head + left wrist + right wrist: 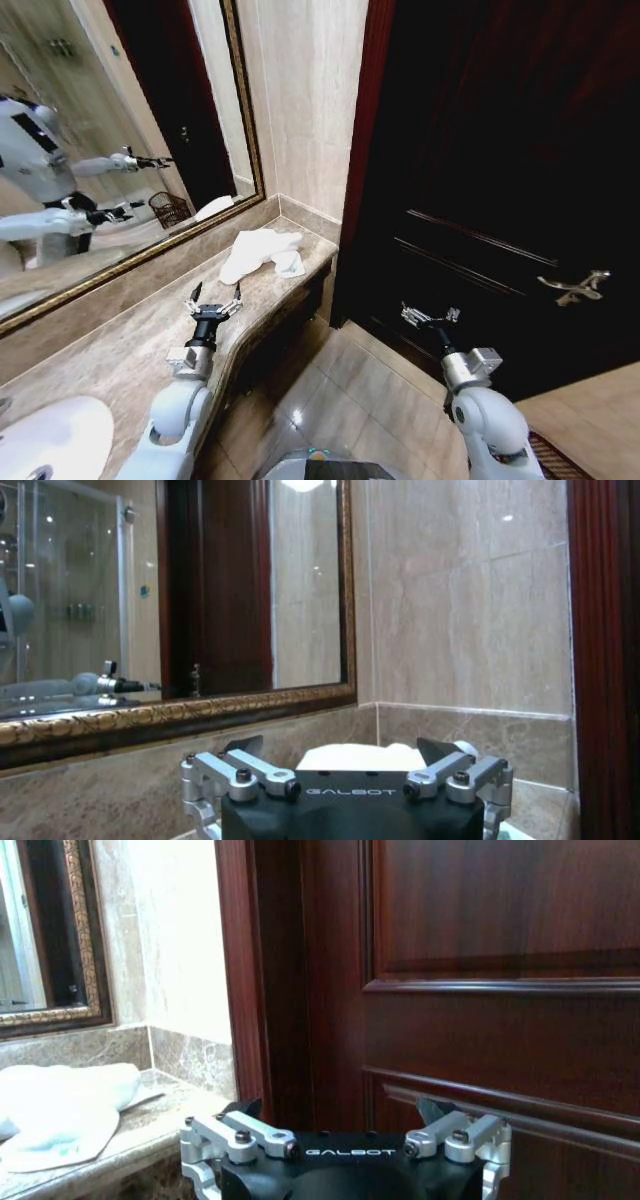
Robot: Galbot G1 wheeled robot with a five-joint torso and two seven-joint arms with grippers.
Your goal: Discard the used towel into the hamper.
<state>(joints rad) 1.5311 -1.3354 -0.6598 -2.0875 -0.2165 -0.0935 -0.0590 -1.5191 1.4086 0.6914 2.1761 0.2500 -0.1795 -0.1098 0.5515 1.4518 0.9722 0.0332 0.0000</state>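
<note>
The used towel point(262, 252) is white and lies crumpled at the far end of the marble counter point(120, 350), near the corner wall. My left gripper point(215, 300) hovers open over the counter, a short way short of the towel, and holds nothing. The left wrist view shows the towel point(360, 756) just beyond the spread fingers of the left gripper point(340, 747). My right gripper point(430, 316) hangs open and empty over the floor in front of the dark door. In the right wrist view the towel point(60, 1114) lies off to one side. The hamper's reflection point(170, 208) shows in the mirror as a dark wire basket.
A gold-framed mirror point(120, 120) runs along the wall behind the counter. A white sink point(50, 440) sits at the near left. The dark wooden door point(500, 150) with a metal handle point(575, 287) stands to the right. Tiled floor point(340, 390) lies between counter and door.
</note>
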